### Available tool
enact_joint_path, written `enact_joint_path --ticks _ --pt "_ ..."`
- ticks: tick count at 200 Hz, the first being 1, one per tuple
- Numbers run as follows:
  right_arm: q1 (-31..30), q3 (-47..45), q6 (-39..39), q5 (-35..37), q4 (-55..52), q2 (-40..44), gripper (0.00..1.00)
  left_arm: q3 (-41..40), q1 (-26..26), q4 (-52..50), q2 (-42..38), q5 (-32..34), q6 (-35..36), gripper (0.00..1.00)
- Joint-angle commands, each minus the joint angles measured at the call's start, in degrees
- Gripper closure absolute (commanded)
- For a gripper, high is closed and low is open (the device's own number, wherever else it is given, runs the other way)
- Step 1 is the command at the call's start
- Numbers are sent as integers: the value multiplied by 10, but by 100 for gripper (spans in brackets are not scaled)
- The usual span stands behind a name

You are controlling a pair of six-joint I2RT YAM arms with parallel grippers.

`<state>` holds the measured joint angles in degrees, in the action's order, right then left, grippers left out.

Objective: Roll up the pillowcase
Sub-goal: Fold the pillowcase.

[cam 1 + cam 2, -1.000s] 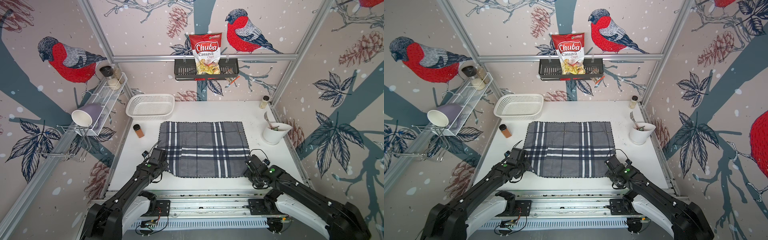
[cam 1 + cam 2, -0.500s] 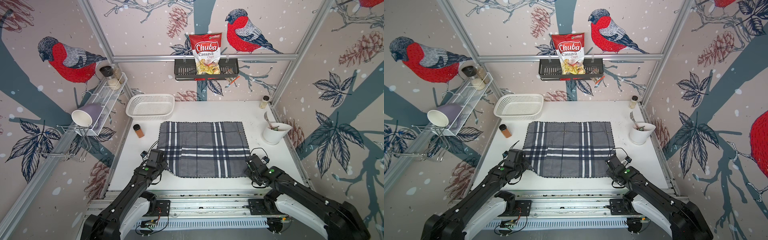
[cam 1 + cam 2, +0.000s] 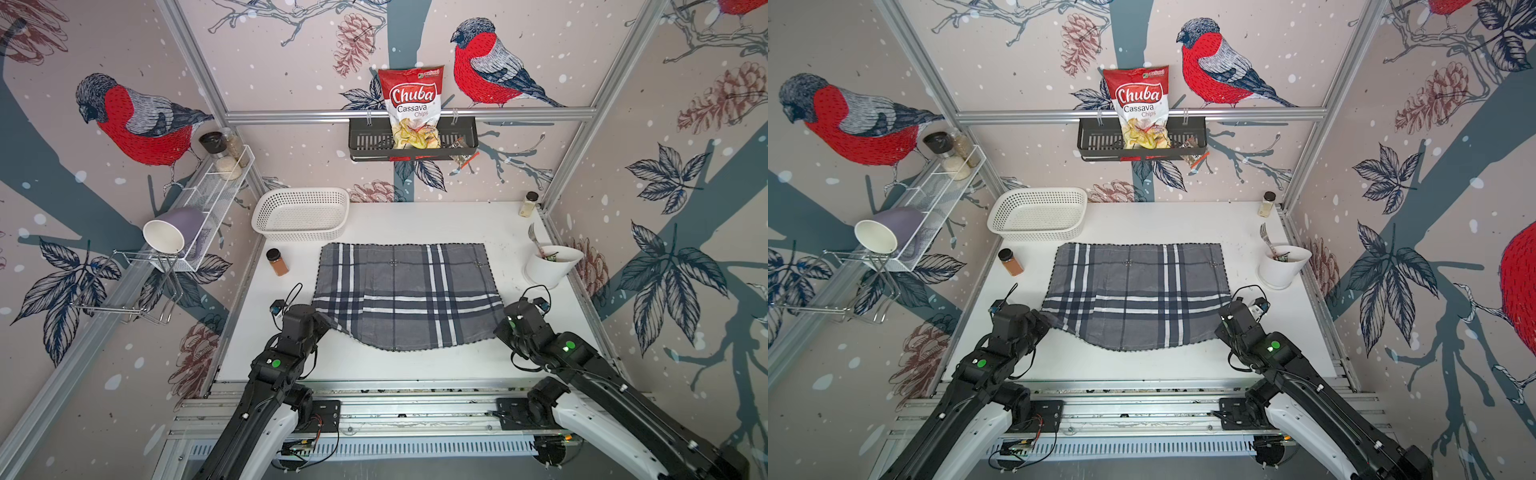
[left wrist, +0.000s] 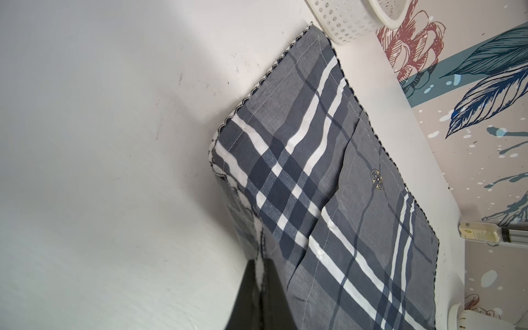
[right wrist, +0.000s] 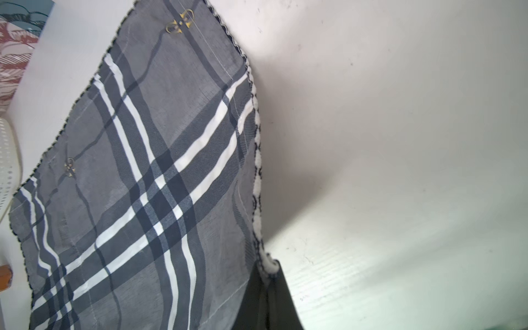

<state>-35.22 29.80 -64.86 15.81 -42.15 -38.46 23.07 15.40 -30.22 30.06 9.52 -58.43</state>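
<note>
The left gripper is clamped on the near left corner of the pillowcase, a large, thin, rectangular grey cloth with white and navy plaid stripes and a dark stitched edge. In the left wrist view, the two dark fingers are pressed together with the bunched hem squeezed between them. The right gripper is closed on the near right corner. In the right wrist view, its fingers meet around the white-and-black edging.

The pillowcase stretches away from both grippers across the white tabletop, and its far half lies flat. Both pinched corners are raised off the surface, and the cloth there casts a shadow on the table. In both top views, the near edge between the two grippers sags in a curve toward the robot's base, with its middle lowest. Small gold embroidered marks show near the cloth's far edge.

Beyond the left gripper, just outside the pillowcase's left edge, a small brown spice jar with a dark cap stands apart from the cloth. Farther on, a white perforated plastic basket sits just past the far left corner. Beyond the right gripper and outward, a white cup holding a fork stands clear of the cloth's right edge. A small pale bottle stands at the far right corner of the table.
</note>
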Motion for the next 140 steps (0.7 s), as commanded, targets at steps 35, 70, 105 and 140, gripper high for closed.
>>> enact_joint_path --ticks 35,70,105,140 --pt "1 63 50 34 -49 64 100 54 -2 -8 -53 12 67 100" --pt "-1 72 76 -4 -58 104 100 69 -2 -6 -134 5 79 100" --pt "-4 92 96 -6 -70 146 100 70 -1 -4 -195 -29 92 100" --pt "-4 101 129 16 -52 144 100 62 -2 -2 -181 -23 90 100"
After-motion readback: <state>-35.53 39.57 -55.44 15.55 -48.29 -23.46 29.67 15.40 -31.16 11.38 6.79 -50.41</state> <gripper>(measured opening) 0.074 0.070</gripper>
